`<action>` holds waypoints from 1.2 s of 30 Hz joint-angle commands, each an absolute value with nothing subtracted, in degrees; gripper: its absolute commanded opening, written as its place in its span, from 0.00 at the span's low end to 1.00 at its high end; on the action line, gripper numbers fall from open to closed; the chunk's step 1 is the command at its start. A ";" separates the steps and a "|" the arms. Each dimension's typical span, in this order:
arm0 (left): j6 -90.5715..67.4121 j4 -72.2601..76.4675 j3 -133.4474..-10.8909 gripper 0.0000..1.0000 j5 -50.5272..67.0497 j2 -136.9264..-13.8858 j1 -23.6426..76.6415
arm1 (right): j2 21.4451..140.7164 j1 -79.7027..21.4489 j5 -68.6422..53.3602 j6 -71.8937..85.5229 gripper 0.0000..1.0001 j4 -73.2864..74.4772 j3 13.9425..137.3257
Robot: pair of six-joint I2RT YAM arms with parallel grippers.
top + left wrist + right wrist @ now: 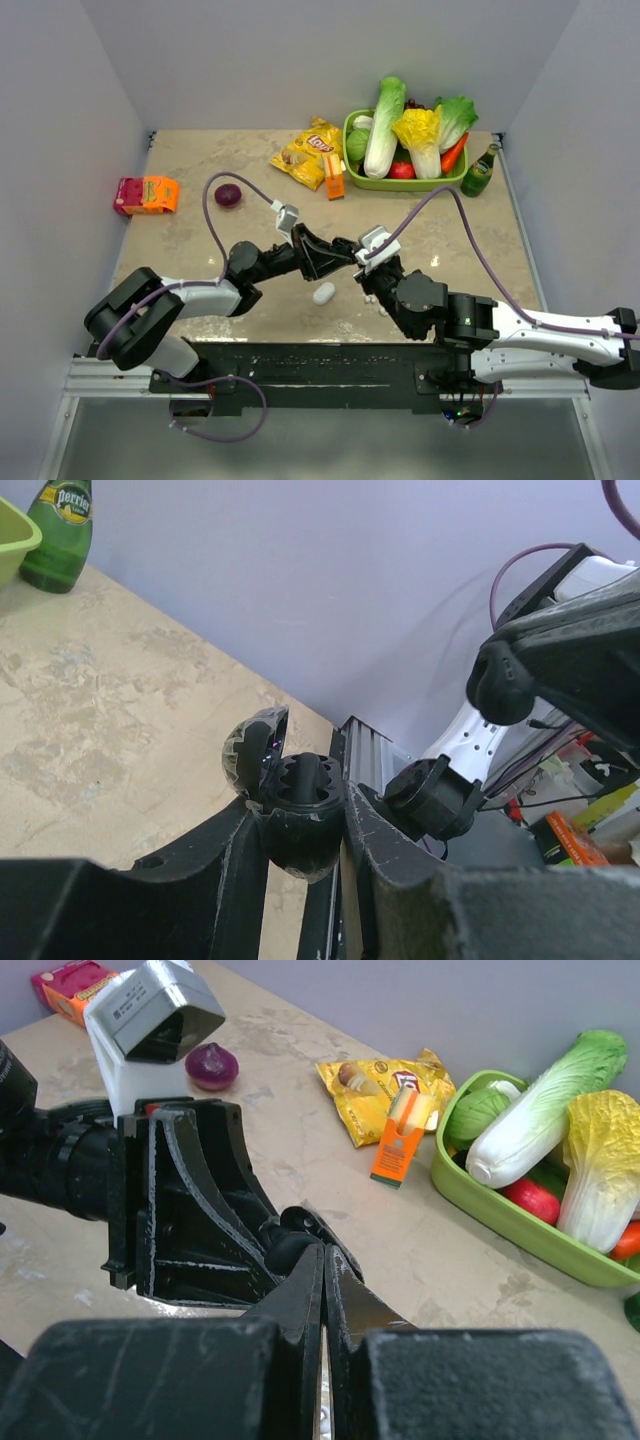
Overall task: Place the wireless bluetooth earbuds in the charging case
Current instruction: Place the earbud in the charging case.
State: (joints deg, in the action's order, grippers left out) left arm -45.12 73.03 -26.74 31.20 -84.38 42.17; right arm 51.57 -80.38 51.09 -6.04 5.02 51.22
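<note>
Table of pale mottled stone, both arms meeting at its middle. Left gripper clamped at a narrow span on the black case, one finger on each side; the case is lifted off the surface, lid swung open and tilted back. Buds hard to place: dark ribbed shapes sit in the wells of the black case, but whether they are buds or bare sockets cannot be told. Right gripper has its fingers pressed flat together, tips right against the black case on its right side; whether anything is pinched there cannot be told. White case lies shut on the table just nearer the arm bases than the black case. A few small white bits lie to the near right of the black case, under the right wrist, too small to identify. Far right of the black case is a green basket of vegetables with a bottle beside it; straight beyond it is a chips bag; far left of it is an onion.
</note>
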 commanded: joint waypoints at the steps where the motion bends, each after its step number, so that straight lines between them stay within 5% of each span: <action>1: -46.14 108.63 -29.27 0.00 33.05 -81.83 41.57 | 51.15 -80.77 52.65 -6.15 0.00 4.39 51.07; 36: -46.76 108.63 -29.18 0.00 34.19 -77.26 41.40 | 53.88 -80.86 57.13 -5.10 0.00 4.57 50.98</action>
State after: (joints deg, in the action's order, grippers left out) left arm -45.54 73.06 -27.88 33.76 -79.07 41.74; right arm 54.13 -80.62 54.81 -5.93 5.74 51.07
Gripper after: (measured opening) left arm 0.346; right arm 0.007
